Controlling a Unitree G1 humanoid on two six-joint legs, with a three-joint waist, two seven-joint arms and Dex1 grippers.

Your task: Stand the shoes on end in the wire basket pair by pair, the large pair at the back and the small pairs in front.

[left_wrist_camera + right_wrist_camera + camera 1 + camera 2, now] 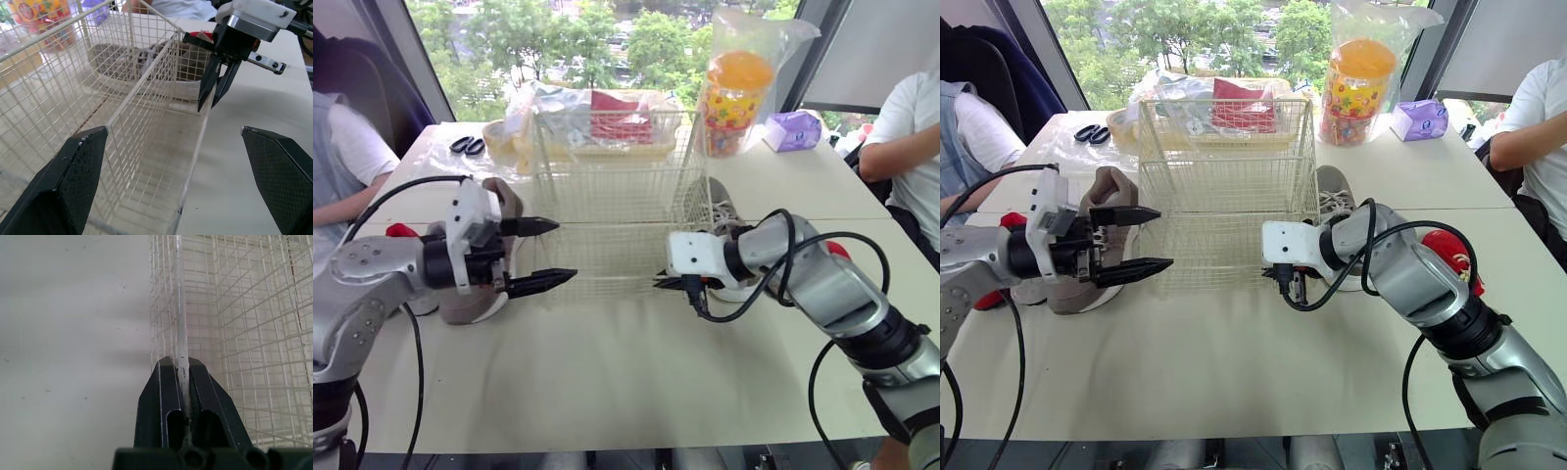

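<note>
1. Wire basket (607, 196): mid-table, empty, with no shoe inside. Judged barely begun, with every pair left to stand on end, large at the back and small in front.
2. Tan shoe (1105, 196): on the table (607, 372) just beside the basket's left wall, outside it. Grey shoe (1332, 201): just beside the right wall, also outside, partly hidden by the right arm.
3. Red things (1449, 250) farther out on either side: possibly small shoes, too hidden to tell.
4. Right gripper (178, 364): clenched on a wire of the basket at its right front edge, the wire running between the two fingers. Probably steadying or shifting the basket.
5. Left gripper (560, 252): released, fingers spread wide and holding nothing. Pointed at the basket's left front corner, close to it, with the tan shoe just behind the fingers.
</note>
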